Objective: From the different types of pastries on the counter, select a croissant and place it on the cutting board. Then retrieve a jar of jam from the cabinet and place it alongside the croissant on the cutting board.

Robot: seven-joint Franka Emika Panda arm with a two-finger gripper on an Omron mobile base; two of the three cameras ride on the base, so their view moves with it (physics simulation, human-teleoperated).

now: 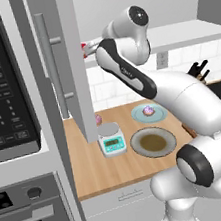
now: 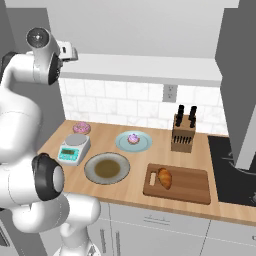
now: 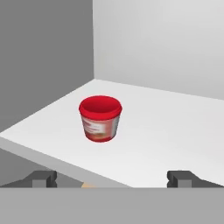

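The jar of jam (image 3: 100,119), red-lidded with a reddish body, stands upright on the cabinet's white shelf (image 3: 175,131), a short way in from its front edge. My gripper (image 3: 112,178) is open at the shelf's front edge, its fingertips (image 3: 41,178) set wide and short of the jar, touching nothing. In the base views the gripper (image 2: 74,52) is raised to the cabinet, next to the open door (image 1: 67,63). The golden-brown croissant (image 2: 165,177) lies on the left part of the cutting board (image 2: 190,187) on the counter (image 2: 140,167).
On the counter are a kitchen scale (image 2: 74,149), a round grey-brown plate (image 2: 107,168), a frosted cake (image 2: 81,127) behind the scale, another cake on a pale blue plate (image 2: 133,140), and a knife block (image 2: 183,132). A microwave (image 1: 2,84) is left, a cooktop (image 2: 235,160) right.
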